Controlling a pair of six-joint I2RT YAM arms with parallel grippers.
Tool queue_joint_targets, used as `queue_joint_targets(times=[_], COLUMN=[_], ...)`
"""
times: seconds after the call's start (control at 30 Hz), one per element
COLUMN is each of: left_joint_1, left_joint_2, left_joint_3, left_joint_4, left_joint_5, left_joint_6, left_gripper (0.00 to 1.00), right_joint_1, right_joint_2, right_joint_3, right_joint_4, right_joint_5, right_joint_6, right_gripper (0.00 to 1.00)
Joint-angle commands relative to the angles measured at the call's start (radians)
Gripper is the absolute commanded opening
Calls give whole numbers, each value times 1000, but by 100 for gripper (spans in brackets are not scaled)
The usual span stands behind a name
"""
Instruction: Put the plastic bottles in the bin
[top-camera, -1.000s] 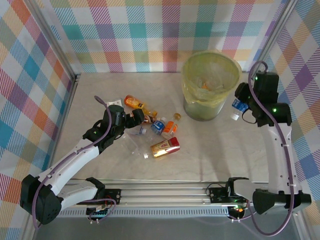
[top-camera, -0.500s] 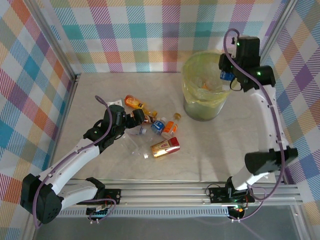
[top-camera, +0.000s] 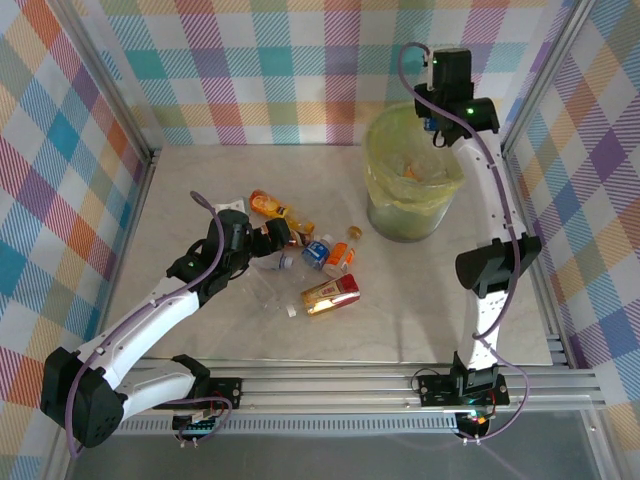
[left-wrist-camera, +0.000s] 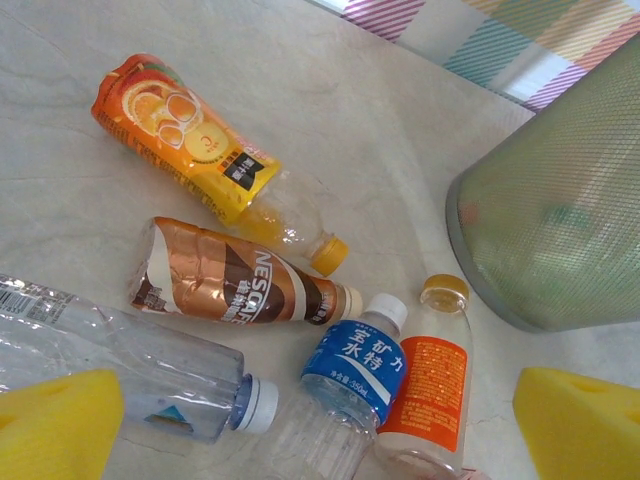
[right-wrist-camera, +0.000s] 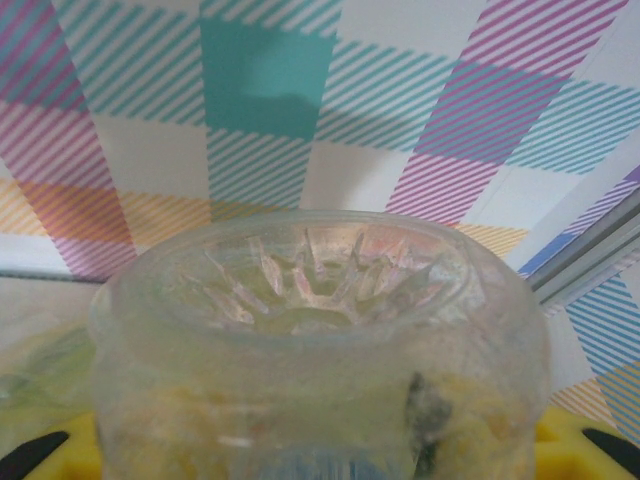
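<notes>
Right gripper (top-camera: 432, 112) – high over the far rim of the bin (top-camera: 400, 215), pads (right-wrist-camera: 565, 445) pressed against a clear bottle (right-wrist-camera: 320, 340). The wrist camera reads the bottle's moulded base; body and cap are cut off, and the yellow pads show as slivers at the lower corners. From above, a strip of blue label is all that can be made out of it.

The bin stands near the far right corner of the desk (top-camera: 430, 300). Its contents are blurred by the yellow-green liner; one orange patch shows.

Left gripper (left-wrist-camera: 318, 420) – fingers spread wide, holding nothing, well above the loose bottles left of the desk's centre. Beneath it lie:
- an orange juice bottle (left-wrist-camera: 185, 140)
- a brown Nescafé bottle (left-wrist-camera: 235, 285)
- a blue-labelled water bottle (left-wrist-camera: 345, 372)
- an orange-labelled bottle (left-wrist-camera: 432, 385)
- a crumpled transparent bottle (left-wrist-camera: 130, 365)

The last three are cut off by the frame. A red-and-gold item (top-camera: 330, 293) lies nearest the desk's front edge; its kind cannot be determined.
</notes>
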Motion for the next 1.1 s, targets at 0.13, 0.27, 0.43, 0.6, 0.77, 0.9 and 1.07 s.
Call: queue_joint_targets(times=[0.13,0.27,0.43,0.6,0.77,0.9,1.07], left_joint_1=[12,12,12,12,12,12,12], left_joint_2=[-30,-39,-44,-51,-55,-57,-56], left_joint_3=[-8,-10,-10,-10,-10,-7,-7], left_joint_4=[13,7,1,-3,-9,-13,-14], left_joint_5=[-6,-12,-14,-17,-22,-26,-25], left_joint_6=[-9,-8,-7,-8,-8,-7,-7], left_gripper=[100,100,100,100,100,100,100], right_joint_1=[0,-12,-24,-40,-46,-46,-46], right_joint_2=[-45,-75,-90,-73,-55,-56,-74], right_joint_3=[-191,-311,-417,-446,-441,-414,-369], right_joint_4=[133,176,205,198,179,151,99], right_joint_5=[63,60,45,32,24,8,-53], right_joint_6=[-23,7,61,85,96,105,127], right_gripper=[48,50,52,60,71,77,78])
